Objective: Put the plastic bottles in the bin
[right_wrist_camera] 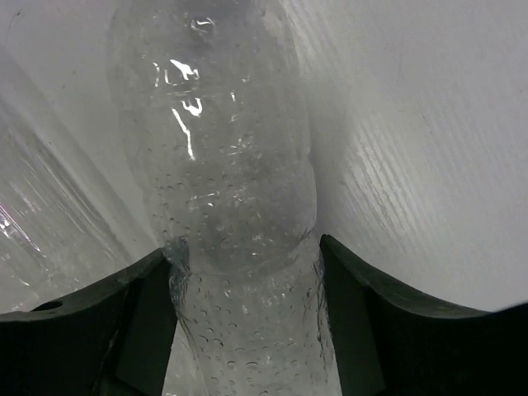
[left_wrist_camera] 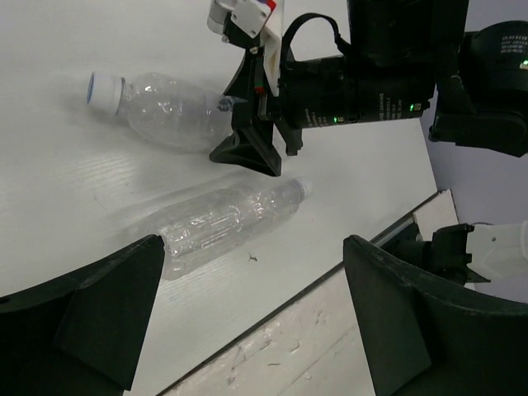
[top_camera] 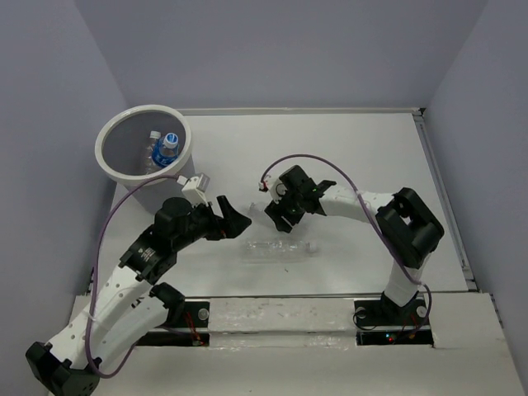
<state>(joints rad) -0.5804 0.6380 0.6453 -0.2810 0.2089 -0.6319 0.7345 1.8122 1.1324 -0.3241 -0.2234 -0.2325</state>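
Note:
My right gripper is shut on a clear plastic bottle beaded with droplets. In the left wrist view that bottle shows a white cap and the right gripper holds it just above the table. A second clear bottle lies on its side on the table and also shows in the top view. My left gripper is open and empty, hovering near that lying bottle; in the top view the left gripper faces the right gripper. The white bin stands at the far left with a blue-labelled bottle inside.
The table's near edge and rail run just below the lying bottle. Grey walls enclose the table at the back and on both sides. A purple cable loops from the left arm close to the bin.

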